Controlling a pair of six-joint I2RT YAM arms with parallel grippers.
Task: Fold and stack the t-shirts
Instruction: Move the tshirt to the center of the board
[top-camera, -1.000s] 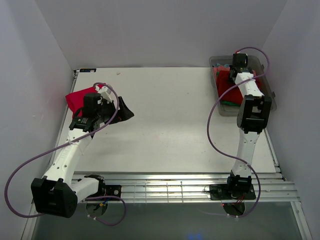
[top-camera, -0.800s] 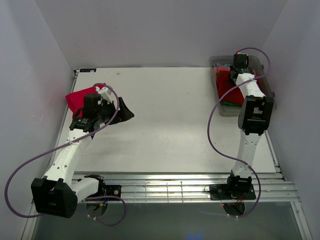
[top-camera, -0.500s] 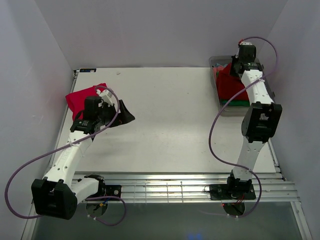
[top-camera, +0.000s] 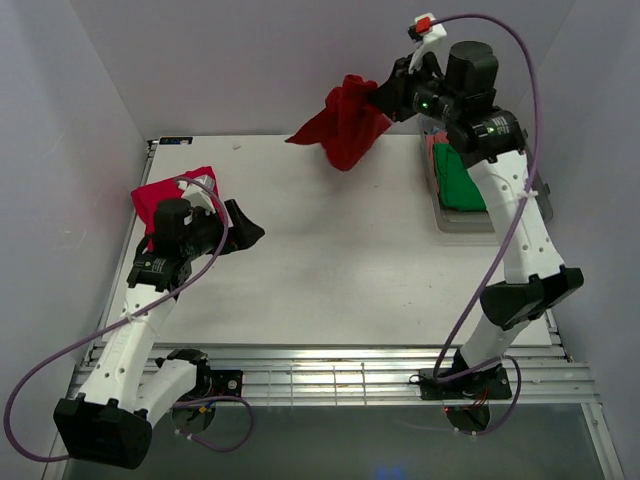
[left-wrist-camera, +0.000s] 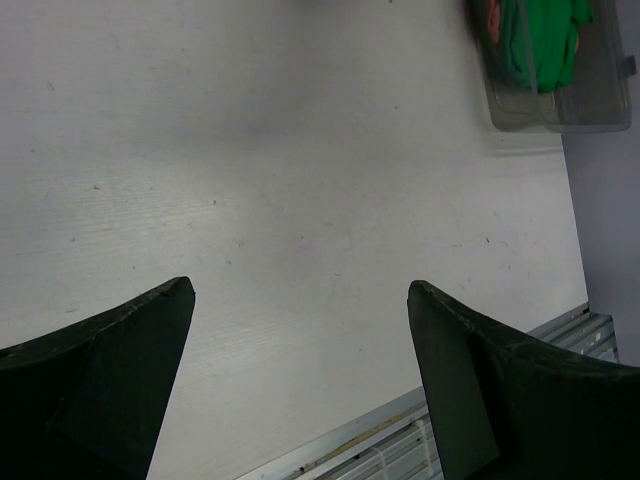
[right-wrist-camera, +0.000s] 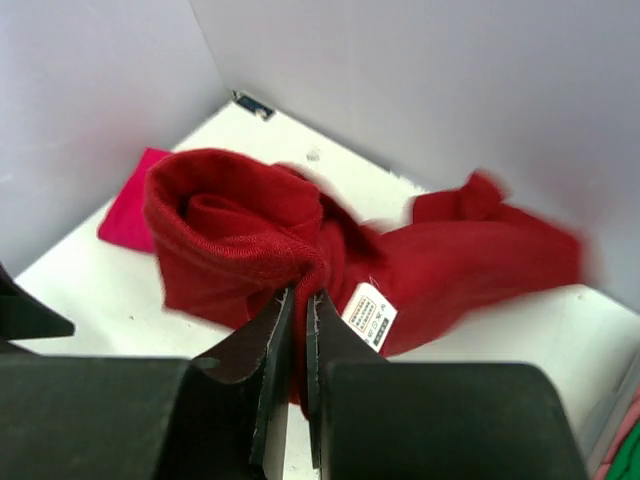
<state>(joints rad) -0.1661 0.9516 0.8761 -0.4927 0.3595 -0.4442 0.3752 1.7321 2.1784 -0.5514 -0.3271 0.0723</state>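
Dark red soft cloth t-shirt (right-wrist-camera: 250, 230) hung pinched in your right gripper (right-wrist-camera: 300, 296); your left gripper (left-wrist-camera: 299, 288) gaped wide, empty.

White table top (top-camera: 340, 260), matte, lightly speckled and scuffed in the left wrist view. Clear grey plastic tub (top-camera: 470, 224) at the far right corner, resting on the table, close to the right wall. Plain pale grey walls (top-camera: 300, 60) on the left, far and right sides. Small dark label (top-camera: 175, 140) at the far left corner. Slatted metal rails (top-camera: 340, 375) along the near edge.
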